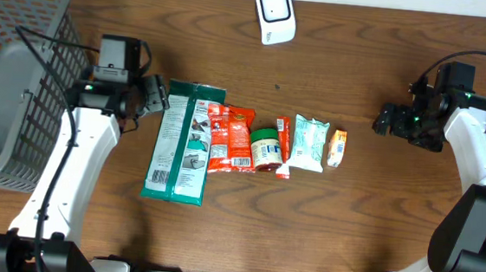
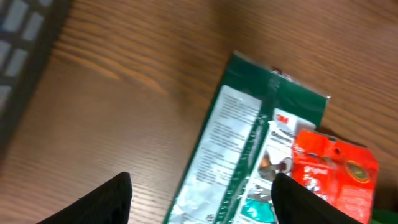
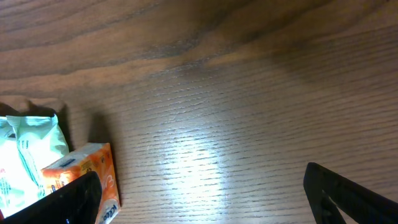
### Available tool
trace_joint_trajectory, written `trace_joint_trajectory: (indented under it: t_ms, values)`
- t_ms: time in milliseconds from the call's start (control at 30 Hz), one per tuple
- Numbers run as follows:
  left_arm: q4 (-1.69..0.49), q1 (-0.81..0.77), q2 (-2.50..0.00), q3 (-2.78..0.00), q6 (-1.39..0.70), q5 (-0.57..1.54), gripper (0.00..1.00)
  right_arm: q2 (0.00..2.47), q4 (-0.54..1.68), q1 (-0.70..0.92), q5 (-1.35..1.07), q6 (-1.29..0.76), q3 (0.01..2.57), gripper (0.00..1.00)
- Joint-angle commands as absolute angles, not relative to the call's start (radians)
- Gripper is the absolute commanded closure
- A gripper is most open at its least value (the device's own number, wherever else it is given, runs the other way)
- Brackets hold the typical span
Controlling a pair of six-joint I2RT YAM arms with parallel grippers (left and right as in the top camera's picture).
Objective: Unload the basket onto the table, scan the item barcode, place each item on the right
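Note:
A row of items lies mid-table: a long green pack (image 1: 181, 144), a red pouch (image 1: 230, 139), a green-lidded jar (image 1: 266, 148), a thin red sachet (image 1: 283, 143), a mint pack (image 1: 308, 143) and a small orange box (image 1: 337, 148). A white scanner (image 1: 275, 14) stands at the back centre. My left gripper (image 1: 158, 94) hovers open at the green pack's top-left corner. In the left wrist view the left gripper (image 2: 202, 179) straddles the green pack (image 2: 242, 143) without holding it, the red pouch (image 2: 333, 171) beside it. My right gripper (image 1: 386, 123) is open and empty, right of the orange box (image 3: 87, 168).
A grey mesh basket (image 1: 9, 74) fills the far left of the table, close behind my left arm. Bare wood lies under the right gripper (image 3: 202, 173), with the mint pack (image 3: 25, 155) at that view's left edge.

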State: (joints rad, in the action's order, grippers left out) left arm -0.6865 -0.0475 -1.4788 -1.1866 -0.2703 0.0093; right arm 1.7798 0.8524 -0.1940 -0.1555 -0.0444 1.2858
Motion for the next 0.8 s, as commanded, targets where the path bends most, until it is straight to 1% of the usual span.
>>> trace_joint_trajectory:
  t_ms: [0,133,167,333,767]
  values:
    - [-0.701,-0.043,-1.474,-1.199,-0.223,0.01,0.24,1.777,0.854,-0.19,-0.147,-0.047,1.297,0.01]
    - [-0.698,-0.042,-1.474,-1.199,-0.213,0.012,0.21,1.777,0.854,-0.19,-0.147,-0.047,1.297,0.01]
    - [-0.694,-0.042,-1.474,-1.199,-0.205,0.012,0.18,1.777,0.854,-0.19,-0.147,-0.047,1.297,0.01]
    - [-0.685,-0.042,-1.474,-1.199,-0.176,0.012,0.14,1.777,0.854,-0.19,-0.147,-0.047,1.297,0.01]
    - [-0.693,-0.042,-1.475,-1.199,-0.176,0.012,0.13,1.777,0.854,-0.19,-0.147,-0.047,1.297,0.01]
